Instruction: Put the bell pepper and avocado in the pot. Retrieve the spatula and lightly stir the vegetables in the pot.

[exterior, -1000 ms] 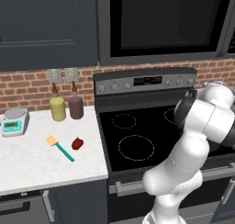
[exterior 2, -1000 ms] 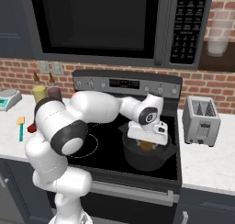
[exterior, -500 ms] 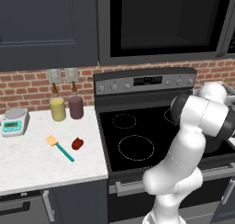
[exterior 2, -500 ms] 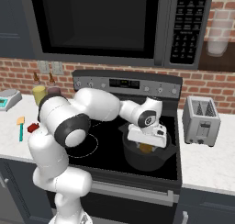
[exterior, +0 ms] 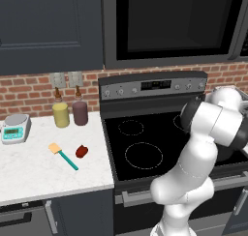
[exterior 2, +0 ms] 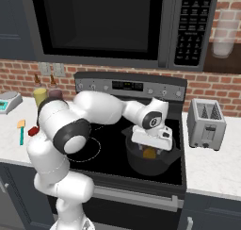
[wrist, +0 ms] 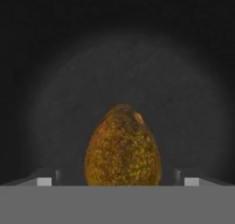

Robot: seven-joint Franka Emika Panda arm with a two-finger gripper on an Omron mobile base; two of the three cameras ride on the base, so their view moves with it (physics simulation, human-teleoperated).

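Note:
The dark pot (exterior 2: 140, 166) stands on the stove's front right burner. Inside it lies the olive-brown avocado (exterior 2: 149, 152). My gripper (exterior 2: 150, 148) hangs just over the pot's mouth. In the hand view the avocado (wrist: 122, 147) rests on the pot's floor (wrist: 119, 58), and my gripper (wrist: 118, 181) is open, with a gap between each fingertip (wrist: 44, 181) and the fruit. The dark red bell pepper (exterior: 81, 151) lies on the counter left of the stove. The spatula (exterior: 63, 155), teal handle and yellow blade, lies right beside it.
A small scale (exterior: 14, 128) and two bottles (exterior: 61, 114) (exterior: 80, 112) stand at the back of the left counter. A toaster (exterior 2: 206, 124) sits on the right counter. The black stove top (exterior: 140, 148) lies under a microwave (exterior 2: 103, 26).
The jaws have spread wider around the avocado, which now lies free in the pot. The arm's elbow has shifted slightly; pepper and spatula have not moved.

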